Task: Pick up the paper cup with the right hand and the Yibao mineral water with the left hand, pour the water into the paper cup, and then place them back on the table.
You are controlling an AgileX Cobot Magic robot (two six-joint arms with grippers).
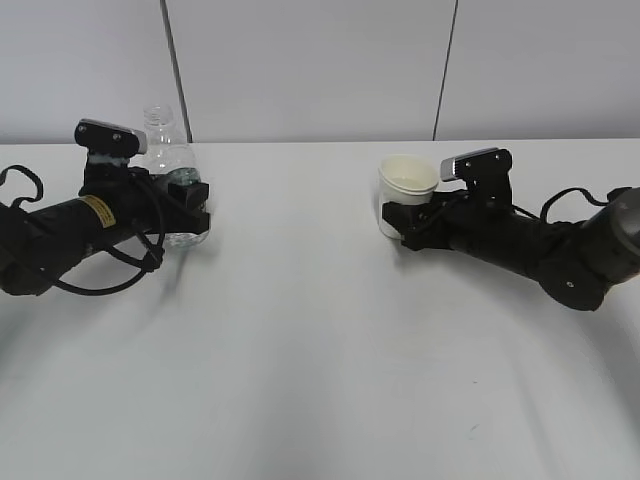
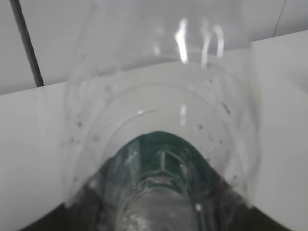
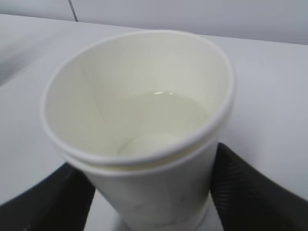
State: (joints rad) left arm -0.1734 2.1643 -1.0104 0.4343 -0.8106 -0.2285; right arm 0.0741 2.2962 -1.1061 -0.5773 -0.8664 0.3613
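Right wrist view is showing the paper cup (image 3: 144,139) from just above, standing upright w/ the water (image 3: 163,118) pooling shallow in its cream bottom; the black fingers (image 3: 250,190) of the right end effector (image 3: 149,197) are sitting on both sides of the cup's lower wall, but whether they're pressing it or just flanking it can't be told from here. In the exterior view the cup (image 1: 405,195) is resting on the tabletop (image 1: 320,350) right of centre, w/ the right end effector (image 1: 408,226) wrapping around its base and the right hand (image 1: 530,245) lying low, stretching off toward the right edge, black cable looping behind it. Left wrist view is looking up along the Yibao mineral water (image 2: 163,144): clear wall filling most of the frame, droplets clinging inside, dark green label band near the bottom; the pads themselves aren't showing clearly there. In the exterior view the bottle (image 1: 168,165) is standing upright on the tabletop at far left, capless neck up, and the left end effector (image 1: 185,205) is pinching it around the label band. The left hand (image 1: 80,225), yellow sticker on forearm, is lying low, reaching in from the left edge. Bottle & cup are sitting well apart. Grey wall panels (image 1: 300,60) are running behind the tabletop.
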